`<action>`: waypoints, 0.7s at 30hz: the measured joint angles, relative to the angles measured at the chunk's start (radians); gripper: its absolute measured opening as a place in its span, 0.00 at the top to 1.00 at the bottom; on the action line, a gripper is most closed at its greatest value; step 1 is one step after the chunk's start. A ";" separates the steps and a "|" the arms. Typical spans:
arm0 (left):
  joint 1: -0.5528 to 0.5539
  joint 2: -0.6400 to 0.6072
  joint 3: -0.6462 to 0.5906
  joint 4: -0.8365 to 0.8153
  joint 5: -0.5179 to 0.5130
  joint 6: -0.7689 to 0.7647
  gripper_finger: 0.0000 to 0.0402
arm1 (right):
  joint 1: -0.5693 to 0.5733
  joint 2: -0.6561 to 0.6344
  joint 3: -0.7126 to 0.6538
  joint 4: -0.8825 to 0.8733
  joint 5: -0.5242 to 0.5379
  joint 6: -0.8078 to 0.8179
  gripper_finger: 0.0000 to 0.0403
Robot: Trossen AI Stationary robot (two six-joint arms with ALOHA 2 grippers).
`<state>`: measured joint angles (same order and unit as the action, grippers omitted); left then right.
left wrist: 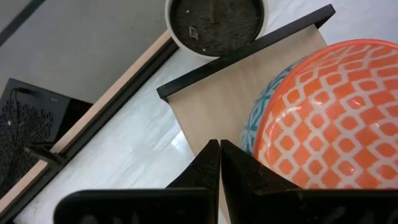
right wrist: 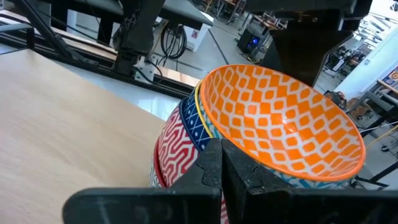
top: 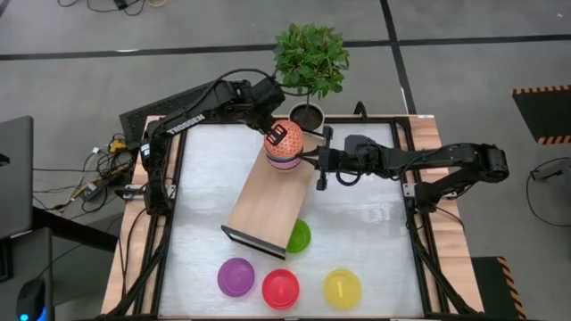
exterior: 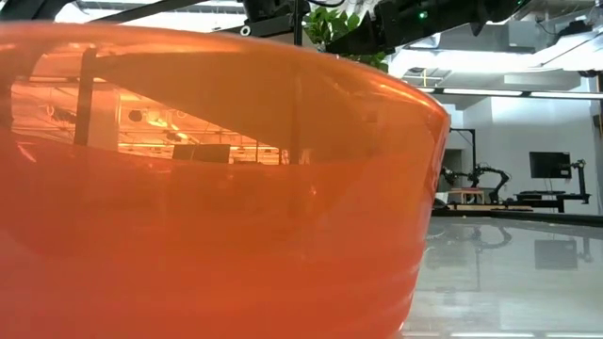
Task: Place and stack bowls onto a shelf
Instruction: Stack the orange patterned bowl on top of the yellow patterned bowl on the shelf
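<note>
- Sitting on shelf (top: 260, 203) far end: patterned bowl stack (top: 285, 145), orange-white on top.
- Left gripper (top: 273, 135) fingers together, beside stack.
- Right gripper (top: 312, 159) fingers together, touching stack rim.

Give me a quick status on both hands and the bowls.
Left hand and right hand shut, flanking the patterned bowl stack on the shelf. Four plain bowls on table. Nothing blocking.

Grey floor (top: 80, 53) crossed by dark tape lines surrounds the white bench (top: 375, 232). A potted plant (top: 310, 58) stands at its far edge. Cables (top: 103, 165) and a laptop (top: 13, 174) lie alongside.
</note>
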<state>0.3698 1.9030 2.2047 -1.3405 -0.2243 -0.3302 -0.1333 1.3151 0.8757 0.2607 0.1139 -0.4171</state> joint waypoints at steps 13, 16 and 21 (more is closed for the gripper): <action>0.005 0.000 0.000 0.022 0.063 0.048 1.00 | 0.000 -0.001 0.000 -0.040 -0.003 -0.003 0.95; 0.005 0.000 0.021 0.031 0.061 0.056 1.00 | 0.000 -0.001 0.000 -0.046 -0.004 -0.002 0.95; 0.011 -0.011 0.154 0.049 0.063 0.057 1.00 | 0.000 -0.001 0.000 -0.046 -0.003 -0.002 0.95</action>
<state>0.3809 1.8920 2.3589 -1.2915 -0.1616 -0.2729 -0.1333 1.3144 0.8757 0.2146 0.1108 -0.4194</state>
